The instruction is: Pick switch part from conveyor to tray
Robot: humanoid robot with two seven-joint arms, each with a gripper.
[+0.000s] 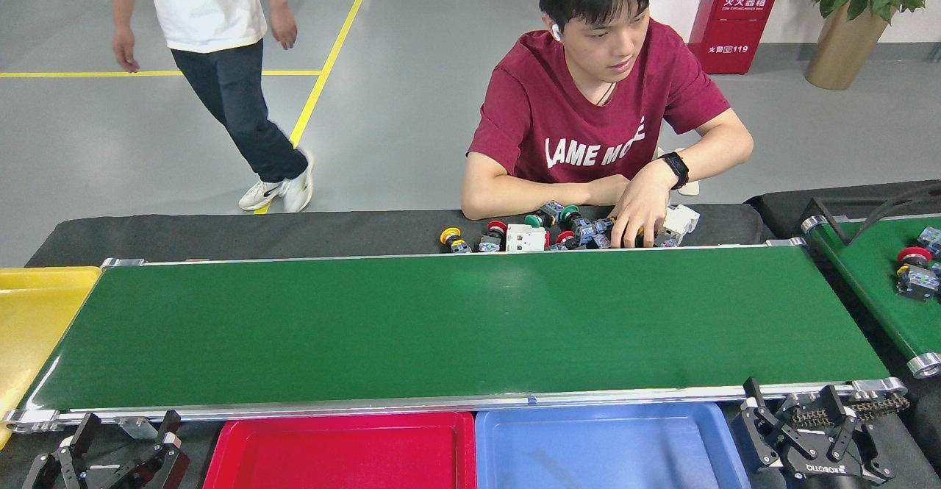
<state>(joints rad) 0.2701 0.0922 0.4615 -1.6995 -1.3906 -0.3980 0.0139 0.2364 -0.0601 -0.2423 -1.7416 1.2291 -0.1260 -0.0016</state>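
The long flat dark-green conveyor belt [456, 327] with silver metal side rails spans the middle of the frame, and its surface is bare: no switch part lies on it yet. The parts sit instead in a cluster of small push-button switch parts [544, 233] with yellow, red and green caps, on the black cloth-covered table edge [257, 233] just beyond the belt's far rail, upper centre. A seated person in a dark-red T-shirt [581, 121] rests one hand [638, 213] on the right end of that cluster, probably to feed pieces onto the belt. At the right edge, a smaller, partly seen green belt [875, 283] carries a red-capped switch part [914, 272], apparently on its way toward the main belt. Below the near rail lie a shallow red plastic tray [345, 448] and a shallow blue plastic tray [610, 445], both without parts, placed within easy reach for sorting; a yellow plastic tray [33, 312] sits at the left end. The left gripper [121, 437], lower left, and the right gripper [798, 415], lower right, hang low beside the trays with fingers spread and nothing between them, seemingly waiting for a part. A second person in a white shirt [202, 4] is in the upper left.
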